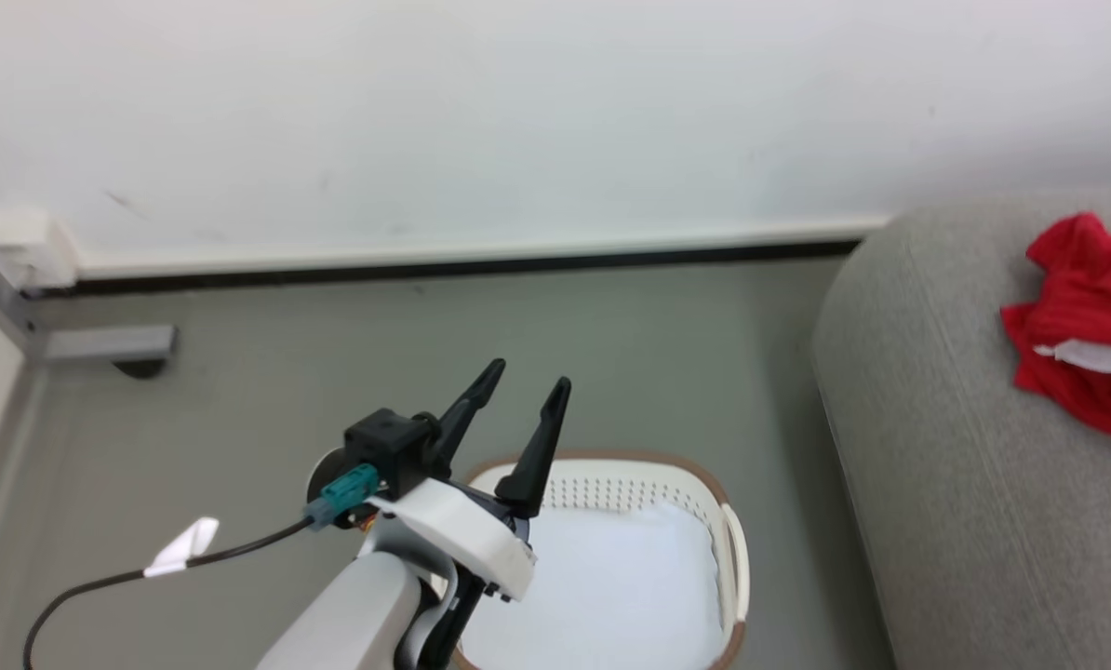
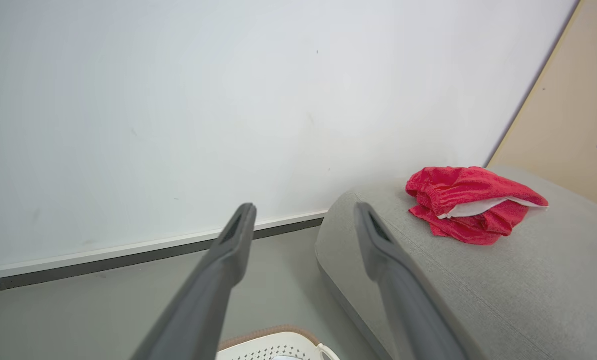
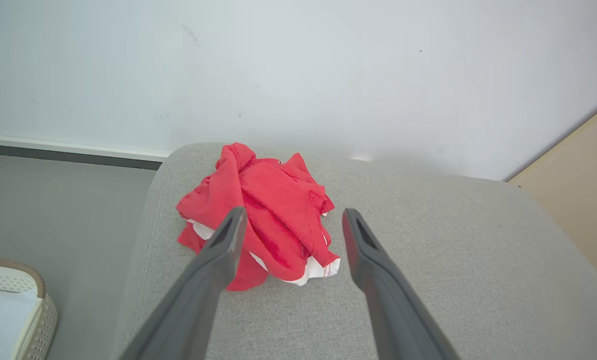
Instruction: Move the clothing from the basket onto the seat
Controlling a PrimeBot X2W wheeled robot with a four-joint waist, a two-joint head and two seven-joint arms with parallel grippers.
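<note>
On the seat [image 3: 428,260], the clothing [image 3: 278,210] is seen crumpled; left end effector [image 1: 530,373] and right end effector [image 3: 293,212] are spread wide, empty; placement is judged done; only retreat is needed.

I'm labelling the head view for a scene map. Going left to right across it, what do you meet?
white tag → left pincer → basket → seat → clothing, lying on the seat
</note>
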